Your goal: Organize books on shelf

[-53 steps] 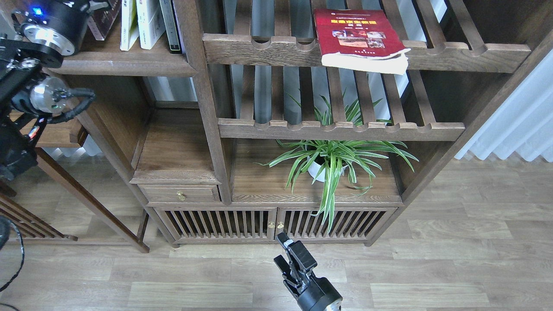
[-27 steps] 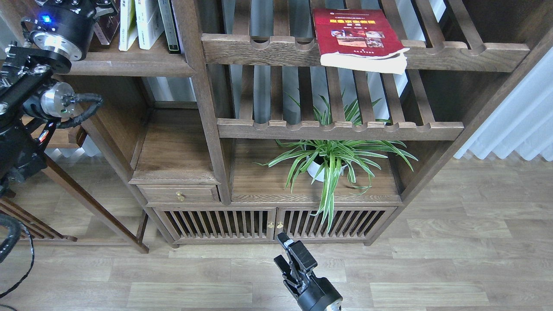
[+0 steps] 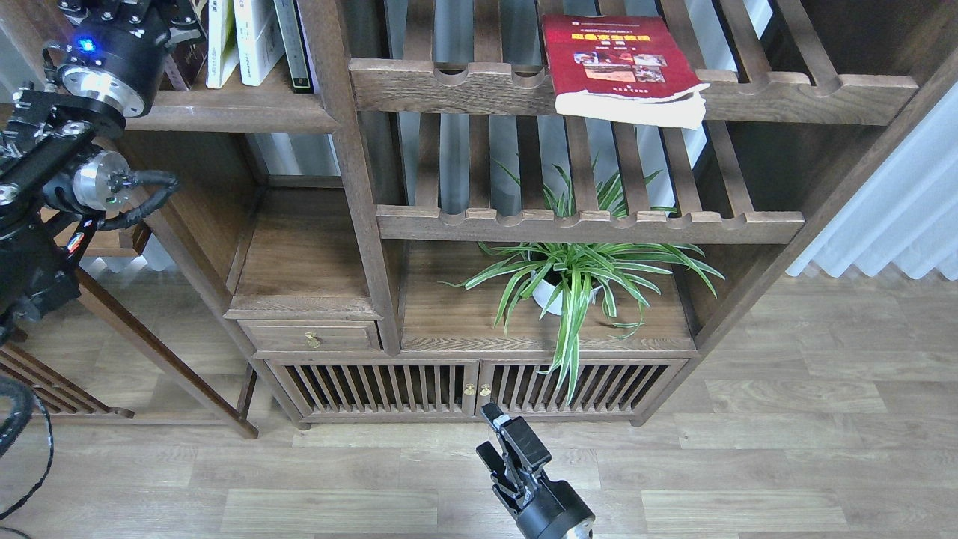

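Note:
A red book (image 3: 621,64) with a yellow title lies flat on the upper slatted rack at the right, its thick page edge hanging over the front rail. On the solid wooden shelf (image 3: 232,112) at the top left, a pale yellow-green book (image 3: 221,41) stands upright beside a white book (image 3: 258,37) and a dark one (image 3: 293,45). A maroon book (image 3: 182,64) shows only as a sliver behind my left arm. My left gripper (image 3: 176,11) is at that book, cut off by the top edge. My right gripper (image 3: 494,438) hangs low over the floor, open and holding nothing.
A spider plant in a white pot (image 3: 554,296) stands on the cabinet top under the lower slatted rack (image 3: 591,224). A small drawer (image 3: 310,337) and slatted doors (image 3: 479,385) lie below. A wooden frame (image 3: 150,344) leans at the left. White curtains (image 3: 891,217) hang at the right.
My left arm has come down a little and shifted right toward the upright books, now covering more of the maroon book. The red book and my right gripper have not moved.

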Robot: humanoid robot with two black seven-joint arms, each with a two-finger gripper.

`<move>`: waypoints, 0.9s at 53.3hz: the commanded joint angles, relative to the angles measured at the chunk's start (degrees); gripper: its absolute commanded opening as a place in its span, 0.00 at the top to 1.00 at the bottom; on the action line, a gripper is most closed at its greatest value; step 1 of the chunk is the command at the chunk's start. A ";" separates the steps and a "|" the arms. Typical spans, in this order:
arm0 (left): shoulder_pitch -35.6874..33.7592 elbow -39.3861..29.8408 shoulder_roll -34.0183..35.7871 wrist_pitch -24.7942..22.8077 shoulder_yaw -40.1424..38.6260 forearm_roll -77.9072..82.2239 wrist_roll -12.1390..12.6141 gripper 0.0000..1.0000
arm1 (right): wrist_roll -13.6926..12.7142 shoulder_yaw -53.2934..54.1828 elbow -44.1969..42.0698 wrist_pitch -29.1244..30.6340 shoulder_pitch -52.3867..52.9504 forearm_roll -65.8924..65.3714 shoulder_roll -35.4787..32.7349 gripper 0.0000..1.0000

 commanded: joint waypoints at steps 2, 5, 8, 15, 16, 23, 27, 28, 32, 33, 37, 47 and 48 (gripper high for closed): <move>-0.30 -0.43 -0.28 -0.09 -0.06 -0.06 -0.08 0.65 | 0.00 0.00 0.09 0.00 0.01 0.00 0.00 0.04; -0.91 -0.43 -0.28 -0.09 -0.15 -0.06 0.01 0.65 | 0.00 0.00 0.00 0.00 0.01 0.00 0.00 0.04; -1.44 -0.35 -0.28 -0.09 -0.50 -0.06 0.01 0.64 | 0.00 0.09 0.00 0.00 0.09 0.00 0.00 0.04; -2.40 -0.26 -0.20 -0.09 -0.94 -0.15 -0.25 0.64 | 0.00 0.09 0.00 0.00 0.01 0.00 0.01 0.04; -2.40 -0.35 -0.20 -0.09 -1.03 -0.15 -0.25 0.64 | 0.00 0.09 0.00 0.00 0.01 0.00 0.00 0.04; -2.40 -1.31 -0.20 -0.09 -2.17 -0.15 -0.52 0.64 | 0.00 0.27 -0.18 0.00 0.01 0.09 0.00 0.04; -2.49 -1.75 -0.28 -0.09 -2.61 -0.15 -0.52 0.64 | 0.00 0.27 -0.18 0.00 0.01 0.09 -0.08 0.04; -2.58 -1.84 -0.28 -0.09 -2.79 -0.15 -0.60 0.64 | 0.00 0.35 -0.18 0.00 0.01 0.09 -0.08 0.04; -3.28 -2.02 -0.72 -0.09 -3.58 -0.15 -0.87 0.62 | 0.00 0.44 -0.26 0.00 0.01 0.09 -0.17 0.04; -3.46 -2.02 -0.90 -0.09 -3.75 -0.15 -0.96 0.61 | 0.00 0.44 -0.26 0.00 0.01 0.09 -0.17 0.04; -3.72 -2.02 -1.69 -0.36 -4.37 -0.15 -1.13 0.59 | 0.00 0.53 -0.26 0.00 0.01 0.09 -0.17 0.04; -5.04 -2.28 -3.18 -0.44 -6.39 -0.15 -1.40 0.59 | 0.00 0.62 -0.09 0.00 0.01 0.00 -0.08 0.04; -5.13 -2.28 -3.36 -0.44 -6.57 -0.15 -1.48 0.59 | 0.00 0.62 -0.09 0.00 -0.08 0.09 -0.08 0.04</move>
